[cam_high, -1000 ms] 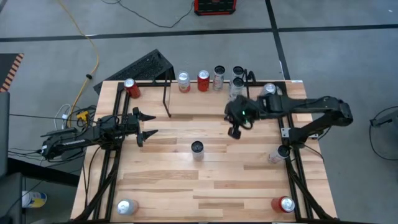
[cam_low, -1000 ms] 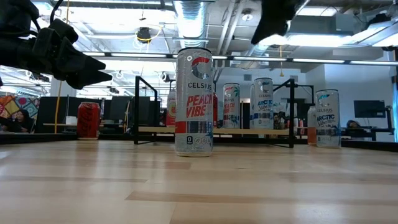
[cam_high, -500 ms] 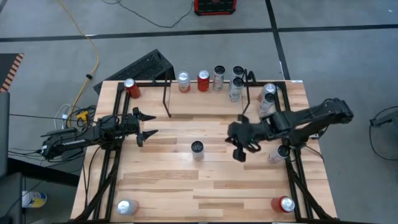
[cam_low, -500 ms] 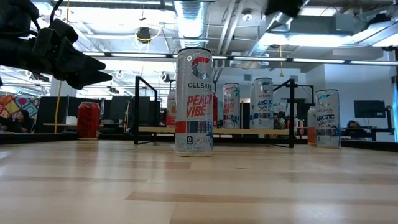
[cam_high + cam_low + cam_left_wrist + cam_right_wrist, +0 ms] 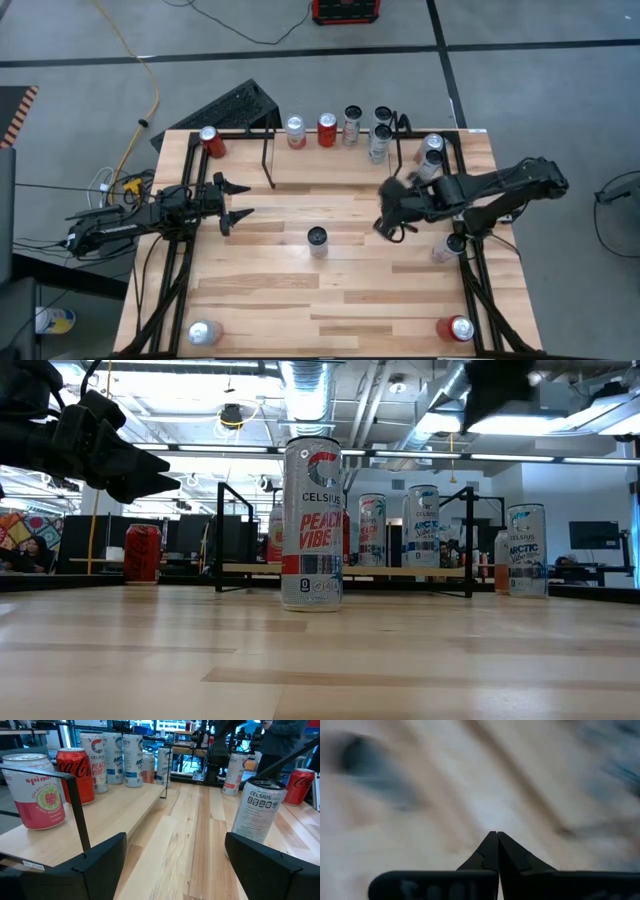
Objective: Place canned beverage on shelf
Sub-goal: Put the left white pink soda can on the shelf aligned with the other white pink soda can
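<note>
My right claw, clenched and empty, hovers over the table; the upright Celsius can stands toward my released left claw, shelf beyond.

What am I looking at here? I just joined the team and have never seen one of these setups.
This is a two-armed robot at a wooden table. One picture looks straight down from above, one looks level across the tabletop, and the other two come from cameras on each arm's wrist.

The left gripper waits at the table's left side with its fingers apart, holding nothing. The right gripper hangs over the table's right half; its fingers are pressed shut and empty.

Several drink cans stand around the table. One Celsius can stands alone mid-table, nearest the low camera. The shelf is a low wire rack along the far edge, with five cans already on its board. More cans stand at the corners and the right side.
</note>
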Controlling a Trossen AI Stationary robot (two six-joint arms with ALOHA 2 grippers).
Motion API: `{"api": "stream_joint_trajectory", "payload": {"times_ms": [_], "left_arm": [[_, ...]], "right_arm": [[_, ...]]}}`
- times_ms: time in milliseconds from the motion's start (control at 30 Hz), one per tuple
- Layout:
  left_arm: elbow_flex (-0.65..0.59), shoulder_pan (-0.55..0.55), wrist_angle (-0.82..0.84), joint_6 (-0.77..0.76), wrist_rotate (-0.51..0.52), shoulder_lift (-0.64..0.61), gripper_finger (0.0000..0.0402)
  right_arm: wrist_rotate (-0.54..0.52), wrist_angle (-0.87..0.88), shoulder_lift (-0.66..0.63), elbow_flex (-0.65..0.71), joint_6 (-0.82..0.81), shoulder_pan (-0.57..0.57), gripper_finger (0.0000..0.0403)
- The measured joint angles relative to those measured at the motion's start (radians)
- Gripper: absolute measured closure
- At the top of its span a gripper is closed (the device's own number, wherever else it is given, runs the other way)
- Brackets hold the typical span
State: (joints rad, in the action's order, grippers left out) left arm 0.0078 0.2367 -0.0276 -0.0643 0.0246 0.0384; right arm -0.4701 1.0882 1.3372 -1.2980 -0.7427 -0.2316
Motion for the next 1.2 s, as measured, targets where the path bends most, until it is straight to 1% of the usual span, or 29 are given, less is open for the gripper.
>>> {"api": "stream_joint_trajectory", "payload": {"times_ms": [100, 167, 267, 333, 367, 433, 533, 700, 767, 833, 900, 967, 1133, 1200], "left_arm": [[0.0, 0.0, 0.0, 0.0, 0.0, 0.0, 0.0078], [0.0, 0.0, 0.0, 0.0, 0.0, 0.0, 0.0078], [0.0, 0.0, 0.0, 0.0, 0.0, 0.0, 0.0078], [0.0, 0.0, 0.0, 0.0, 0.0, 0.0, 0.0078], [0.0, 0.0, 0.0, 0.0, 0.0, 0.0, 0.0078], [0.0, 0.0, 0.0, 0.0, 0.0, 0.0, 0.0078], [0.0, 0.0, 0.0, 0.0, 0.0, 0.0, 0.0078], [0.0, 0.0, 0.0, 0.0, 0.0, 0.0, 0.0078], [0.0, 0.0, 0.0, 0.0, 0.0, 0.0, 0.0078], [0.0, 0.0, 0.0, 0.0, 0.0, 0.0, 0.0078], [0.0, 0.0, 0.0, 0.0, 0.0, 0.0, 0.0078], [0.0, 0.0, 0.0, 0.0, 0.0, 0.0, 0.0078], [0.0, 0.0, 0.0, 0.0, 0.0, 0.0, 0.0078], [0.0, 0.0, 0.0, 0.0, 0.001, 0.0, 0.0078]], "right_arm": [[0.143, -0.243, 0.001, 0.0, 0.167, -0.015, 0.0383], [0.204, -0.388, 0.009, -0.001, 0.247, -0.033, 0.0375], [0.232, -0.496, 0.016, 0.0, 0.322, -0.064, 0.0357], [0.234, -0.522, 0.025, -0.003, 0.326, -0.078, 0.0351], [0.237, -0.497, 0.027, -0.002, 0.315, -0.086, 0.035], [0.255, -0.414, 0.029, 0.0, 0.23, -0.101, 0.035], [0.324, -0.239, 0.026, 0.0, 0.008, -0.117, 0.0353], [0.407, 0.059, 0.027, 0.0, -0.352, -0.16, 0.0359], [0.459, 0.191, 0.027, 0.0, -0.494, -0.172, 0.0361], [0.522, 0.304, 0.027, 0.0, -0.604, -0.176, 0.0364], [0.566, 0.396, 0.023, -0.005, -0.66, -0.182, 0.0367], [0.569, 0.478, 0.023, -0.039, -0.692, -0.189, 0.0371], [0.558, 0.481, -0.014, -0.076, -0.712, -0.216, 0.0375], [0.551, 0.486, -0.025, -0.067, -0.745, -0.217, 0.037]]}}
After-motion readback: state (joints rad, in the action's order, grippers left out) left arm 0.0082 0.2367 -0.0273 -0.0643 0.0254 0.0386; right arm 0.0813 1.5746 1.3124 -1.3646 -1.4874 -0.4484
